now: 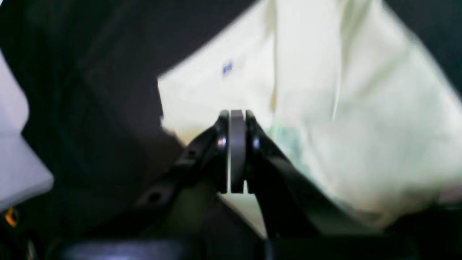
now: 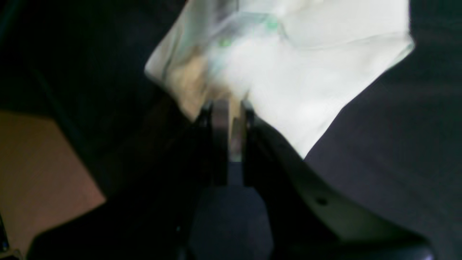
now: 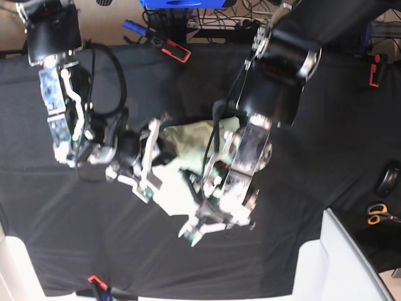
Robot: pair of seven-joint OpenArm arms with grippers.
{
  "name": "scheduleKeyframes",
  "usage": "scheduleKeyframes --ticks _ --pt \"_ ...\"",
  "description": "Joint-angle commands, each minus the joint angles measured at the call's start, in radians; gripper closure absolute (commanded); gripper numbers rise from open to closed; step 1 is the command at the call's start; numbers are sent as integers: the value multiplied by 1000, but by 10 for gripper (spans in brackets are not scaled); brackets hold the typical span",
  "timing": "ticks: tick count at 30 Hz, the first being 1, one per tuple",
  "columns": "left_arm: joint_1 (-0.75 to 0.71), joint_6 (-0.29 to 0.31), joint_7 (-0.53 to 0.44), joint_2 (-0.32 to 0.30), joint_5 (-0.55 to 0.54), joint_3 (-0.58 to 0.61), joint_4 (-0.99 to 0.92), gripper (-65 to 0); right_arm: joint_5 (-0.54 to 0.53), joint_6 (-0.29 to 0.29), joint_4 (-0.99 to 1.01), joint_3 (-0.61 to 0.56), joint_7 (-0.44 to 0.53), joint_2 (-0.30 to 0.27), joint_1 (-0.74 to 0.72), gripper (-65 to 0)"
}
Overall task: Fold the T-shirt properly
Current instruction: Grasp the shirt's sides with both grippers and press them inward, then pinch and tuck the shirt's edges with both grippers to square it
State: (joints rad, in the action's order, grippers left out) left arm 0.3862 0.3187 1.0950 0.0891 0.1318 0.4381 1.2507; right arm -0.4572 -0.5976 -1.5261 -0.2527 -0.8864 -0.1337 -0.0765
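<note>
Both claws, left gripper [image 1: 237,151] and right gripper [image 2: 229,131], pinch the bunched pale mint-green cotton T-shirt [image 3: 182,166] ahead of their tips; mid-fold, next lay it flat.

- Left gripper [image 1: 237,151]: fingers pressed flat together, pale cloth beyond the tips; whether any is pinched can't be told.
- Right gripper [image 2: 231,130]: fingers [image 2: 220,119] close together with pale cloth in the narrow gap.
- Both arms reach inward, wrists angled down.
</note>
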Motion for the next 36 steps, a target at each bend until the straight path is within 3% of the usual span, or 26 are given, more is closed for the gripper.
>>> scheduleKeyframes --ticks 1,4,8,18,29,36 --pt "-3 21 7 11 -4 3 45 0 -16 -22 11 2 14 -1 -30 -46" --pt "-72 47 38 11 -4 1 119 0 -16 -57 81 6 23 -1 -59 -45" --pt "-138 47 38 1 -2 1 174 0 -16 -61 135 2 63 -1 -65 -45" --pt "-217 47 40 -33 -2 12 168 0 -12 -80 329 0 187 -11 -67 -45" --pt "-229 47 33 -61 4 6 91 0 -10 -101 460 -1 292 -60 -67 -45" --pt "-229 47 86 -61 2 3 222 0 -12 -101 398 3 252 -105 -64 -44"
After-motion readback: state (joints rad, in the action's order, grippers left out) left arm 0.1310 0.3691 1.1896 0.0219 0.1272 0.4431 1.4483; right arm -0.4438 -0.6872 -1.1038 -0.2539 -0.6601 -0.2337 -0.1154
